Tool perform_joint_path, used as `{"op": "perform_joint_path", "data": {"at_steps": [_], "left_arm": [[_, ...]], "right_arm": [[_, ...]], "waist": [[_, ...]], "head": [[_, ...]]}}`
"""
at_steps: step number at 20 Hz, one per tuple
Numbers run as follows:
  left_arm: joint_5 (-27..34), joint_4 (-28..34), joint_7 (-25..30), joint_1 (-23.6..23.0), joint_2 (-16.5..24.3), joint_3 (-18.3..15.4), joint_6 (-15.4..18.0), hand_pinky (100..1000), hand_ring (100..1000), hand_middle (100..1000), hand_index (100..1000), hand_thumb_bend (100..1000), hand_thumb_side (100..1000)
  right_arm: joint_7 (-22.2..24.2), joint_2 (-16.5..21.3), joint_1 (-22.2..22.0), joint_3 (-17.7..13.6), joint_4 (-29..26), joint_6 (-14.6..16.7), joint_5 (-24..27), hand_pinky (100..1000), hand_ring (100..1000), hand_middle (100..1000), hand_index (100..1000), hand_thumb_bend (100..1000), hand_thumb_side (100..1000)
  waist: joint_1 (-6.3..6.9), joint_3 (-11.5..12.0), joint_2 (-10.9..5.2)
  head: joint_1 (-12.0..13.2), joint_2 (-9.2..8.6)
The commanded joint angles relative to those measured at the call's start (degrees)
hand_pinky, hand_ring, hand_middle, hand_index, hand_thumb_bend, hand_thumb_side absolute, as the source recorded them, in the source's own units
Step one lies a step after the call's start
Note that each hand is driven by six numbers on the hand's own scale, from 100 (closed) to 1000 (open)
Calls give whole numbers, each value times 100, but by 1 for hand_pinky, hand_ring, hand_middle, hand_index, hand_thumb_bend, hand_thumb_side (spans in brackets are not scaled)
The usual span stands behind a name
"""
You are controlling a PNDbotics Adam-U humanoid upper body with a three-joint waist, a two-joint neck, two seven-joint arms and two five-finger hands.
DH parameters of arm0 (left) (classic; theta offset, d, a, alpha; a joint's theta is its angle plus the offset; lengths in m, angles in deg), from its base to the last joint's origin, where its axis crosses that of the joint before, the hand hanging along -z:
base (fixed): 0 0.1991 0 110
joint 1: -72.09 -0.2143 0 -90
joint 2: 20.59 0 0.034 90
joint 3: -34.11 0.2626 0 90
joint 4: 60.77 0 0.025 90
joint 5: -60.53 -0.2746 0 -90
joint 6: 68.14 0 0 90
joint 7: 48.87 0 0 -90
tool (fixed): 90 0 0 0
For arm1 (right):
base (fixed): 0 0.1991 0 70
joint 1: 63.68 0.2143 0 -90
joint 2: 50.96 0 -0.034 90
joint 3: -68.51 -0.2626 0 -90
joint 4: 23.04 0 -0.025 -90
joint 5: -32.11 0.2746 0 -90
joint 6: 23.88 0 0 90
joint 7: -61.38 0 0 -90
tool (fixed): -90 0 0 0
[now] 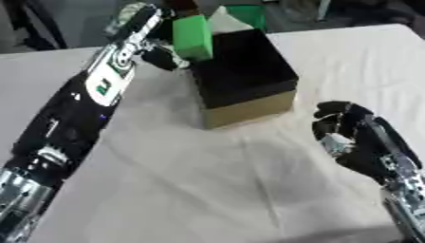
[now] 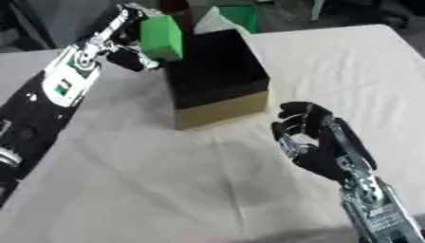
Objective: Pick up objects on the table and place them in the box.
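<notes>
White cloth-covered table (image 1: 249, 190) w/ square box (image 1: 245, 76), dark inside, tan cardboard sides; left hand (image 2: 124, 35) curled round smooth green block (image 2: 160, 37) above box's left edge; right hand (image 2: 311, 137) near box's front-right, fingers half-curled, holding nothing.

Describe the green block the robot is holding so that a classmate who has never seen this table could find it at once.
Start at the open box with the dark inside, standing on the white cloth. Over its far left corner the left hand holds up the green block. It is the only bright green thing raised in a hand.
</notes>
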Motion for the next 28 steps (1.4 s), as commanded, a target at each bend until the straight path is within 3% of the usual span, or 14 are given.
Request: {"op": "perform_joint_path", "data": {"at_steps": [1, 2, 4, 6, 7, 14, 19, 23, 28], "left_arm": [[-115, -60, -190, 194, -104, -76, 108, 604, 559, 412, 548, 594, 111], [-131, -74, -208, 196, -135, -66, 139, 605, 564, 432, 565, 639, 144], [-167, -86, -185, 186, -181, -29, 216, 611, 580, 469, 603, 865, 265], [-227, -95, -115, 166, -206, 5, 280, 614, 586, 482, 619, 915, 283], [-276, -103, -70, 152, -212, 27, 302, 627, 609, 528, 668, 1000, 314], [-485, -128, 208, 87, -195, 41, 388, 645, 650, 625, 748, 1000, 343], [-198, 49, 187, 39, -94, 39, 396, 629, 630, 604, 738, 1000, 322], [598, 702, 247, -40, 198, 190, 376, 620, 623, 594, 731, 966, 300], [1919, 2372, 349, -531, 1001, 332, 145, 614, 620, 588, 726, 921, 271]], "right_arm": [[61, 26, 86, 18, -65, 11, 25, 610, 636, 640, 764, 255, 329], [67, 24, 92, 22, -63, 10, 26, 610, 636, 640, 764, 254, 329], [73, 21, 107, 23, -66, 13, 31, 610, 636, 639, 764, 254, 330], [70, 19, 117, 19, -67, 12, 34, 610, 636, 638, 764, 254, 329], [69, 20, 119, 17, -68, 11, 34, 610, 636, 637, 764, 254, 330], [56, 17, 108, -3, -65, 14, 33, 610, 635, 636, 764, 253, 331], [35, 19, 87, -34, -62, 16, 33, 610, 635, 635, 765, 252, 331], [-25, 45, 46, -93, -54, 15, 17, 611, 635, 635, 765, 215, 342], [-147, 95, 29, -192, -72, 15, -9, 611, 634, 634, 765, 216, 335]], "waist": [[-13, -28, -69], [-10, -41, -65], [-5, -60, -58], [-4, -69, -53], [-2, -71, -51], [-4, -42, -56], [-16, 28, -77], [-9, 170, -101], [18, 379, -111]], "head": [[50, -91], [57, -99], [65, -116], [64, -131], [62, -140], [22, -179], [-14, -188], [-95, -177], [-230, -156]]}}
